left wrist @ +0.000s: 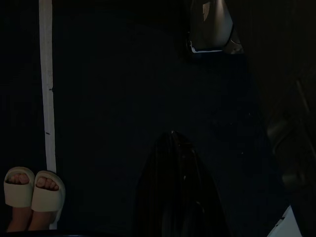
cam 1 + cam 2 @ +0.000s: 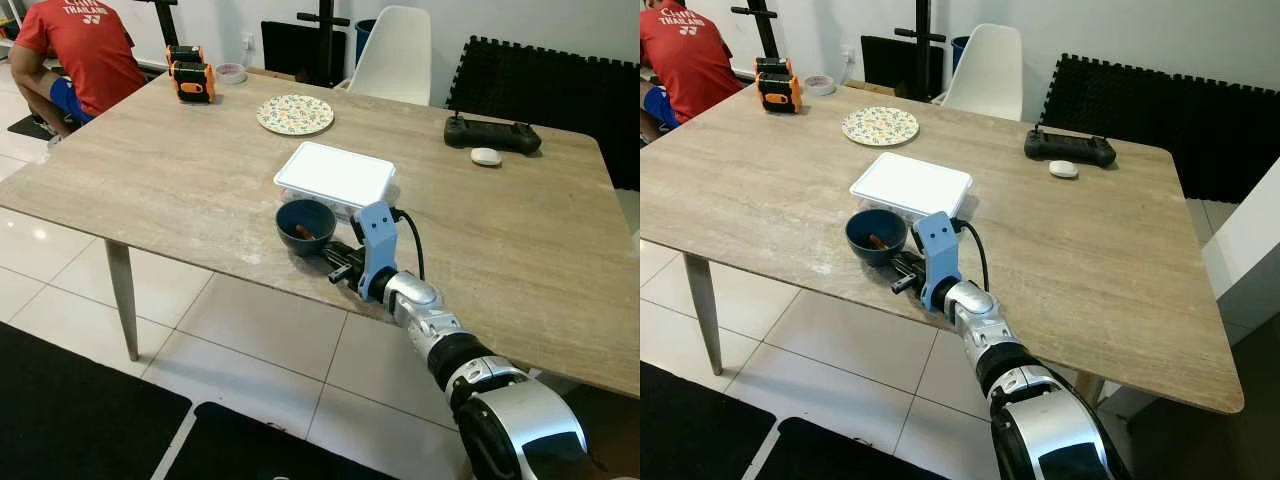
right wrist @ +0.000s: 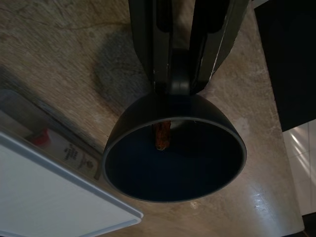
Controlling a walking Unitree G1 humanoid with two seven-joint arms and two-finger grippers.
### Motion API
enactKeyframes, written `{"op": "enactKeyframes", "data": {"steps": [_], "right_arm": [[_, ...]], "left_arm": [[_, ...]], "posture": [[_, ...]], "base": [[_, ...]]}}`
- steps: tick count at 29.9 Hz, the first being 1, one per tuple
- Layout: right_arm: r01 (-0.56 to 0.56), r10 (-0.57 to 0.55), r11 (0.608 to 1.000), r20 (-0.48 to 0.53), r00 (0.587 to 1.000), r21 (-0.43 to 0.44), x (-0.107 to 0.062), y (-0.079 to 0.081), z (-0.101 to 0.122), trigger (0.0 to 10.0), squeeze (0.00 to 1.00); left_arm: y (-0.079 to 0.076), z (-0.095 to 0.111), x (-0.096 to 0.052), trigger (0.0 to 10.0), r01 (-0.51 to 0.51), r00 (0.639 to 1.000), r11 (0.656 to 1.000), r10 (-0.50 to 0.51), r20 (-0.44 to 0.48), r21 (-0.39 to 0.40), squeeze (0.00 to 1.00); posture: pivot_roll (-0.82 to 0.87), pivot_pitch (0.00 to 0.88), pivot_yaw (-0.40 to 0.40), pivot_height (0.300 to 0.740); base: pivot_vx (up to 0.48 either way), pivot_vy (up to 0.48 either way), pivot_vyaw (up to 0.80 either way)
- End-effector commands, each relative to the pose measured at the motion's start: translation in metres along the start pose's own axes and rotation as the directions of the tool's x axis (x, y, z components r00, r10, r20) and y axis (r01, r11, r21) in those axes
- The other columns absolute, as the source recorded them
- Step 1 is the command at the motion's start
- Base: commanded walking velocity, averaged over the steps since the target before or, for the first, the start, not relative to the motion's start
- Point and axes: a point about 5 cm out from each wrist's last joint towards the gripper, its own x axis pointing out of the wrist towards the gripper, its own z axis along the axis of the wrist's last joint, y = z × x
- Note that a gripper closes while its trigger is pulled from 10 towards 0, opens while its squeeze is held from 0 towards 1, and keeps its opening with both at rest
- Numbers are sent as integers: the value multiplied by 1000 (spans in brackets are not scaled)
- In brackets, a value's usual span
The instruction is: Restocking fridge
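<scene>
The right gripper [image 2: 322,250] reaches over the near edge of the table [image 2: 180,180], and its two fingers are below the near rim of a dark blue bowl [image 2: 305,226] — both outside the wall, with a gap between them, as the right wrist view shows. A small brown scrap of food [image 3: 162,137] lies in the bowl by that rim. Touching or just beside the bowl, on its far side, stands a clear container with a white lid [image 2: 335,176]. Farther from the bowl sits a patterned plate [image 2: 295,114]; off toward the far right corner lie a black controller [image 2: 492,134] and a small white thing [image 2: 486,156]; at the far left corner, two orange and black tools [image 2: 190,72] and a roll of tape [image 2: 231,72]. A person in a red shirt [image 2: 85,45] sits beyond that corner.

The left gripper [image 1: 174,182] hangs over dark floor, its fingers pressed together.

The job looks barely begun — the bowl is reached but not lifted, and the container waits untouched.
</scene>
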Motion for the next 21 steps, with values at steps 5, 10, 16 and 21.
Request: {"op": "enactKeyframes", "data": {"steps": [5,10,16,21], "right_arm": [[-223,216,974,158,963,26,-2,10,18,0,0],[-530,516,848,275,811,-27,-20,28,35,0,0],[-756,764,645,87,639,-117,-62,48,14,0,0],[-780,781,611,-60,622,-134,-80,49,-14,3333,0]], "left_arm": [[-3,16,2,10000,8,998,1000,-7,58,-16,0],[17,23,0,10000,-87,992,986,99,82,-143,0],[45,22,-6,10000,-190,975,954,211,69,-232,0],[57,22,-9,10000,-231,965,939,255,65,-256,0]], "posture": [[-27,56,-80,740],[-33,38,-81,740],[-39,21,-71,740],[-40,9,-61,740]], "base": [[0,0,0],[0,0,0],[0,0,0],[0,0,0]]}}
